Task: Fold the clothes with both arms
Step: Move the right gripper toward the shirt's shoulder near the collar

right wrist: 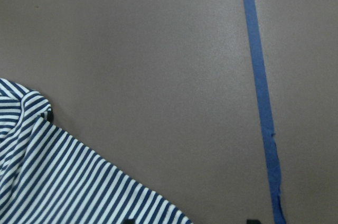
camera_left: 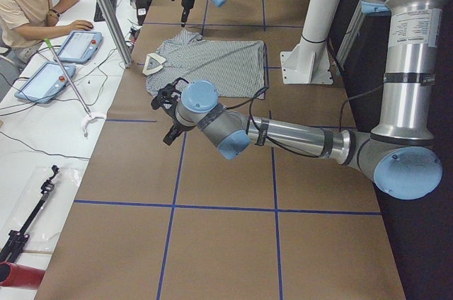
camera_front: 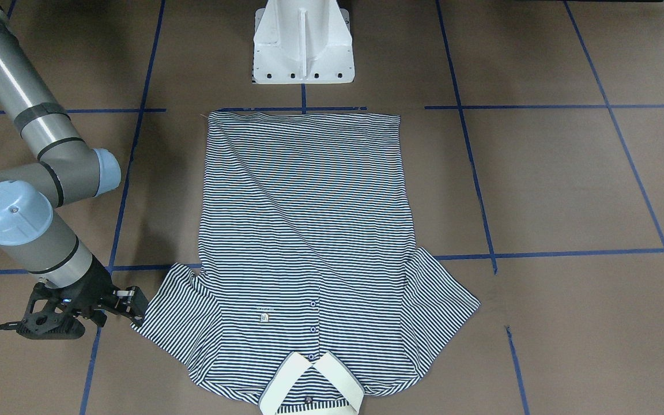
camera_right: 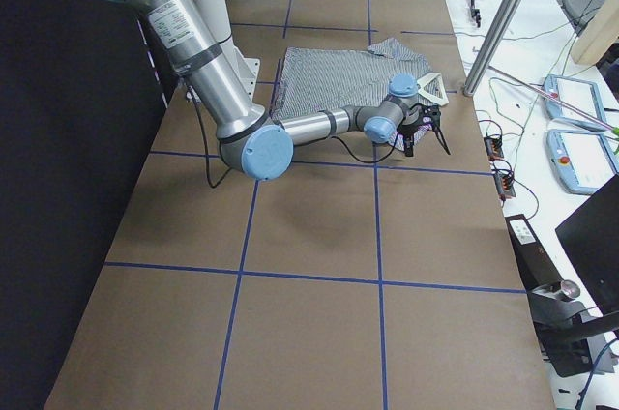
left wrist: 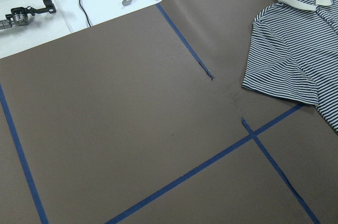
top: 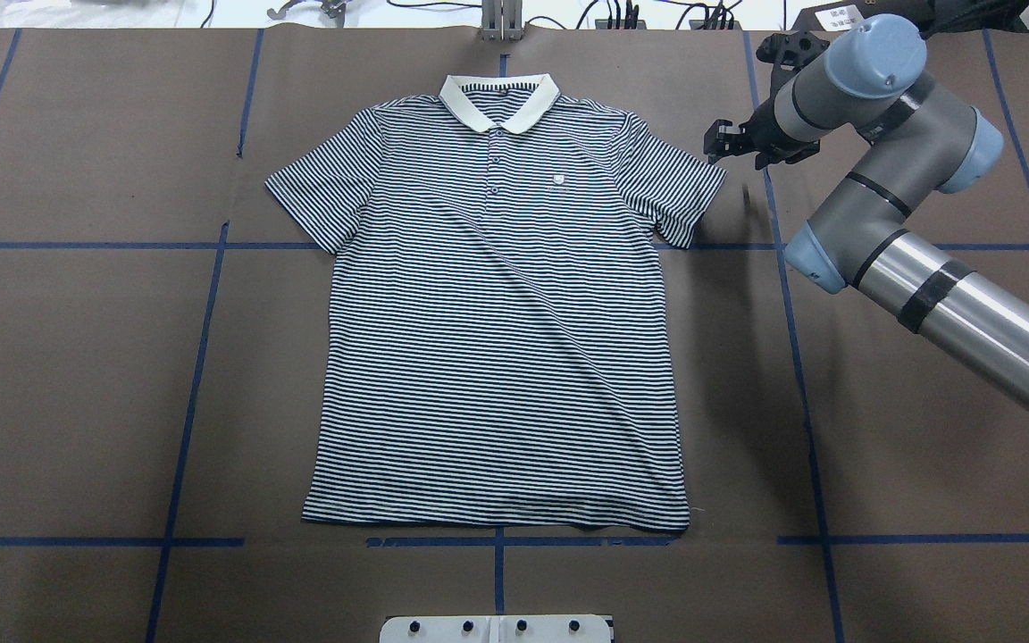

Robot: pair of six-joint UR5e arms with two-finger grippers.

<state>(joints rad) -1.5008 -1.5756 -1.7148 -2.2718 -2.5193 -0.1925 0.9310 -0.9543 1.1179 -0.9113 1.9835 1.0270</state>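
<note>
Polo shirt [top: 501,339] lies flat, unfolded, on the table [top: 77,357], collar at 12 o'clock overhead. Right gripper [top: 718,147] hovers at its 2 o'clock beside the sleeve [top: 675,192], jaws apart, empty. Left gripper [camera_left: 170,136]: wide open. Judged step: approach. Next: descend, pinch sleeve edge.

Shirt [top: 497,339] lies on the table [top: 77,357], right hand [top: 722,145] beside its sleeve.

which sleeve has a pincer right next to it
The sleeve on the robot's right, at the right in the overhead view: the right pincer sits just off its edge. The other sleeve has none close.
</note>
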